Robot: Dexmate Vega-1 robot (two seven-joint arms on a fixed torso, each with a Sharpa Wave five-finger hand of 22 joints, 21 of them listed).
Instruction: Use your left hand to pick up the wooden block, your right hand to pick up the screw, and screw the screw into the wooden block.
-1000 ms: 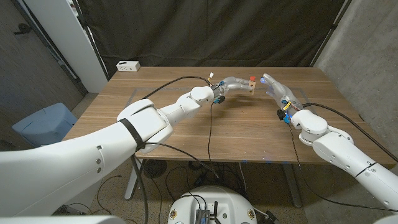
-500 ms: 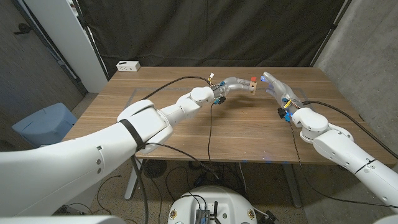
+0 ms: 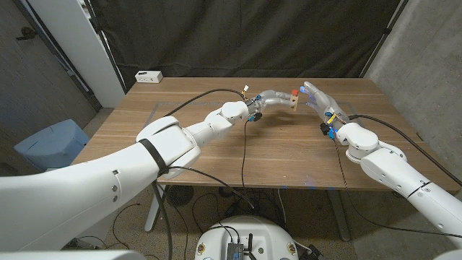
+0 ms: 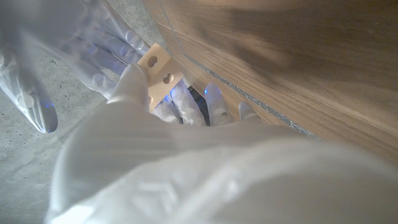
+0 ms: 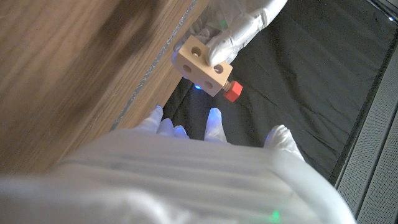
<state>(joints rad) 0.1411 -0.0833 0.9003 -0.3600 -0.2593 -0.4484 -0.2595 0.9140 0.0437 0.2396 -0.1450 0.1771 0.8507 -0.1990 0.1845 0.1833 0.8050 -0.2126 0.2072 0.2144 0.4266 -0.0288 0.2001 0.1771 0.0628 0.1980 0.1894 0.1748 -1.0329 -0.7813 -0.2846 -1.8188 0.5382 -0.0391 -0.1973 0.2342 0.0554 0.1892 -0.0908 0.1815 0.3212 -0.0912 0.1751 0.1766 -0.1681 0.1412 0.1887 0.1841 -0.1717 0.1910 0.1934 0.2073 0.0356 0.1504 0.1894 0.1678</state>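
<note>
Left hand (image 3: 273, 97) fingers pinch one wooden block (image 3: 291, 100), held above the surface (image 3: 216, 155) near its far edge, about 12 o'clock from centre. One red screw (image 5: 232, 91) sticks out of the block's side. Block shows several round holes. Right hand (image 3: 320, 102) sits just beside the block at its 3 o'clock, fingers spread, holding nothing. One white box (image 3: 149, 76) at the far left corner, roughly 10 o'clock.
</note>
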